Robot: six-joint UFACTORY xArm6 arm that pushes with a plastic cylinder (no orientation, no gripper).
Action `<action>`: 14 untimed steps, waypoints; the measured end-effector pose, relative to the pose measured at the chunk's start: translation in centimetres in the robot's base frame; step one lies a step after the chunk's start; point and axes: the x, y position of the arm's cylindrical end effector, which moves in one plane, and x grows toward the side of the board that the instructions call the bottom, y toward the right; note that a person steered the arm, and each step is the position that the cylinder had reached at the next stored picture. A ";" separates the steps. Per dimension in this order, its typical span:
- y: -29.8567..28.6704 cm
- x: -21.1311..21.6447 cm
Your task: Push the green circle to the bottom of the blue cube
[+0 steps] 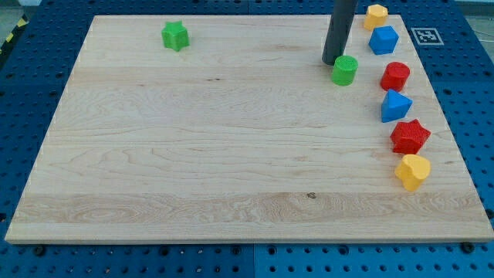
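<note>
The green circle (344,69) is a short cylinder on the wooden board, at the view's upper right. The blue cube (383,39) lies up and to the right of it, near the board's top edge. My tip (332,62) comes down from the view's top and sits right against the green circle's upper left side. The rod hides a strip of board behind it.
A yellow block (376,15) sits above the blue cube. Down the right side run a red circle (395,76), a blue triangle (395,106), a red star (410,137) and a yellow heart (412,171). A green star (175,35) lies at the upper left. The board's right edge (455,147) is close.
</note>
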 end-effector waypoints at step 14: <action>0.4 5.3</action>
